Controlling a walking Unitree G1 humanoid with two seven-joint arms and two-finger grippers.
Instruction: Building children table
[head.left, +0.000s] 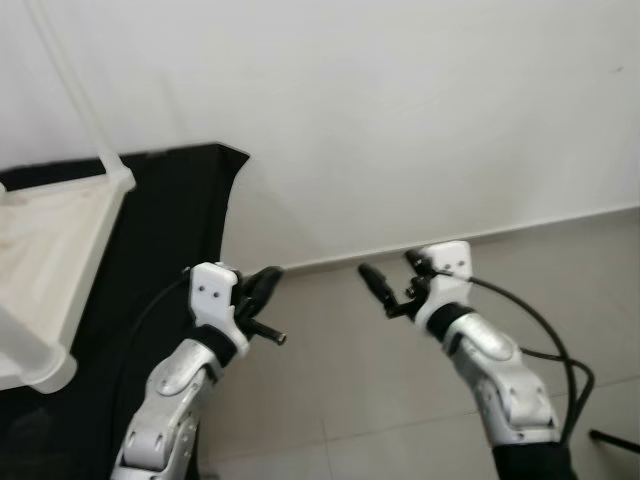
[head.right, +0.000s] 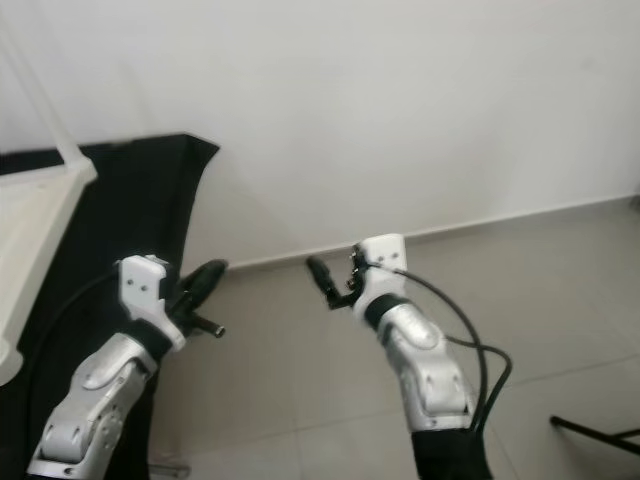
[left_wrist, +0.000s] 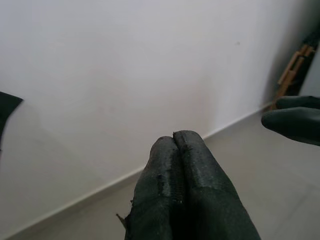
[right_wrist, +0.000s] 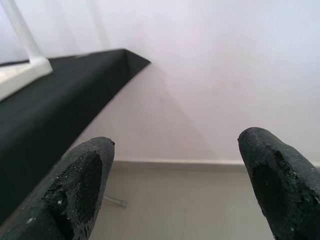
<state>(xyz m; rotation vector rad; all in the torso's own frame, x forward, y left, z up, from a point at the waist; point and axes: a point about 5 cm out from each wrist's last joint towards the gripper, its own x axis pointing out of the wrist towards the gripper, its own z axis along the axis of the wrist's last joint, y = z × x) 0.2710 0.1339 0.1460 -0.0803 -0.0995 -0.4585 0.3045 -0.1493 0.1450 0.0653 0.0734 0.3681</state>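
The black cloth-covered worktop (head.left: 170, 220) carries the white plastic-framed children table part (head.left: 60, 250) on my left. My right end effector (head.left: 390, 280) is spread, my left end effector (head.left: 262, 300) pressed together, both empty. I should turn left before reaching.

White plastic-framed children table (head.left: 60, 215) runs off the left edge, most of it cut away. Black cloth-covered surface (head.left: 170, 230) beneath it drops past the bottom edge. Thin black stand leg (head.right: 600, 432) pokes in bottom right, the rest cropped. Wooden frame (left_wrist: 290, 75) is clipped, too small to identify.
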